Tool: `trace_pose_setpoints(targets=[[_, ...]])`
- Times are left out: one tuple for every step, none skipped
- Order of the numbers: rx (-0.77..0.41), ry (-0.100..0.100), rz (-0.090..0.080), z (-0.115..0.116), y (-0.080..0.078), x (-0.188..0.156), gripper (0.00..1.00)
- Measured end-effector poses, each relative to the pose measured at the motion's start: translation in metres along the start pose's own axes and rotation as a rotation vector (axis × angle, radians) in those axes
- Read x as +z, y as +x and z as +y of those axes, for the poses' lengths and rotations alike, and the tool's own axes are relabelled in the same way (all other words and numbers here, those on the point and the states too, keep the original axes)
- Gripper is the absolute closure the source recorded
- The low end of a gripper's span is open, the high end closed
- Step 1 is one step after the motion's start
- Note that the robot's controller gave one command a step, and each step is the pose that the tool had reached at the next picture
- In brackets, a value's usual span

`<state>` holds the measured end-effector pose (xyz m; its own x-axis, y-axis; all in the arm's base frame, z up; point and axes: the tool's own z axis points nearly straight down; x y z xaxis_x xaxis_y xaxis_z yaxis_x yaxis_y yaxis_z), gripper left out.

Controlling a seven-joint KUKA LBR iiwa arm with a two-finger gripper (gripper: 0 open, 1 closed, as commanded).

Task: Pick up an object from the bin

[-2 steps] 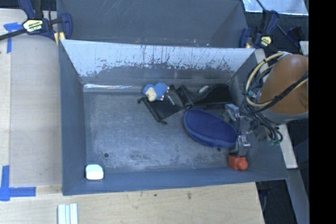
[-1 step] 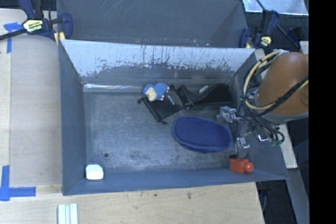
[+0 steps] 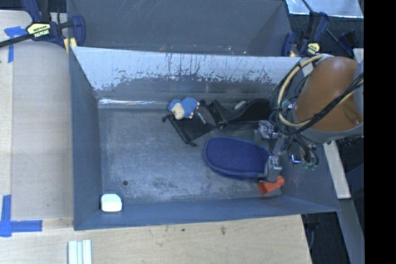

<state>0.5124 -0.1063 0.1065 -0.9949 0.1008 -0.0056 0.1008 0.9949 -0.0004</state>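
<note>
Camera view: The arm's gripper (image 3: pixel 273 164) hangs low at the right end of the grey metal bin (image 3: pixel 83 133), just at the right edge of a dark blue oval, cushion-like thing (image 3: pixel 234 157) that lies flat on the bin floor, right of centre. Whether the gripper is spread or drawn together cannot be told from this angle, and nothing can be seen held in it. A small red-orange piece (image 3: pixel 271 185) lies just under the gripper's tip, close to the bin's near wall; whether the two touch cannot be told. Above the gripper sit the arm's orange-brown cover (image 3: pixel 331 93) and loops of yellow and black cable (image 3: pixel 289 91), which hide the bin's right wall.

Behind the blue oval, along the foot of the back wall, lies a loose cluster: a small blue and tan figure (image 3: pixel 182 108), a black angular piece (image 3: pixel 193 125) just beside it, and a black curved thing (image 3: pixel 247 111) nearer the arm. The cluster is near the oval's far edge. A small white rounded block (image 3: pixel 111 202) lies alone in the near left corner, well apart from everything else.
</note>
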Motion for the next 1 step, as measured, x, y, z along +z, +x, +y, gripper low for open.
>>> trace_pose_setpoints(targets=[[0.166, 0.0, 0.006, -0.0031, 0.0016, 0.0372, 0.0]])
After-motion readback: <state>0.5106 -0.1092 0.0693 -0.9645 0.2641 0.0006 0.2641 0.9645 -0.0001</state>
